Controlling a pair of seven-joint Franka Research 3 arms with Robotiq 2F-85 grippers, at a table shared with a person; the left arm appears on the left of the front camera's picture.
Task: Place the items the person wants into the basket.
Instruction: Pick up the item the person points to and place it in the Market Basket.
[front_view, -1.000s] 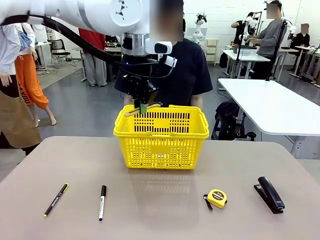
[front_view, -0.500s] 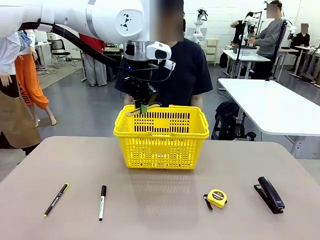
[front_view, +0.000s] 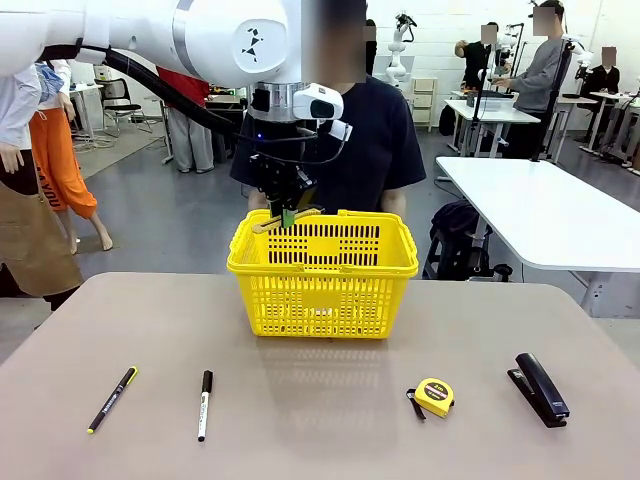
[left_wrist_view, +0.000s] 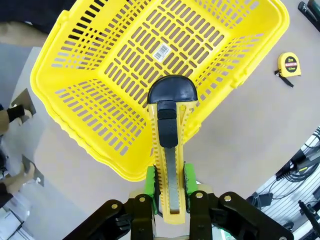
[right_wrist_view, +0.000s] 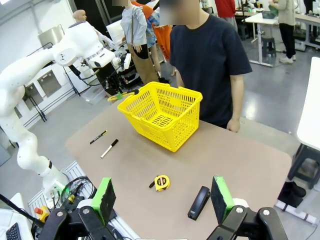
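The yellow basket (front_view: 322, 295) stands mid-table in front of the person (front_view: 375, 140). My left gripper (front_view: 287, 213) hangs over its far-left rim, shut on the yellow-and-black utility knife (front_view: 268, 223). In the left wrist view the knife (left_wrist_view: 170, 130) lies about level between the green pads (left_wrist_view: 150, 181), its black end out over the basket. The white marker (front_view: 204, 404) lies front left and the tape measure (front_view: 434, 396) front right. My right gripper (right_wrist_view: 162, 195) is open, high above the table's near side, with nothing between its fingers.
A thin black pen with a yellow tip (front_view: 111, 399) lies left of the marker. A black stapler (front_view: 541, 388) lies at the front right. The person's hand (right_wrist_view: 232, 125) rests at the table's far edge.
The left arm's upper links shifted a little early in the second, then held still. The knife stays gripped over the basket rim.
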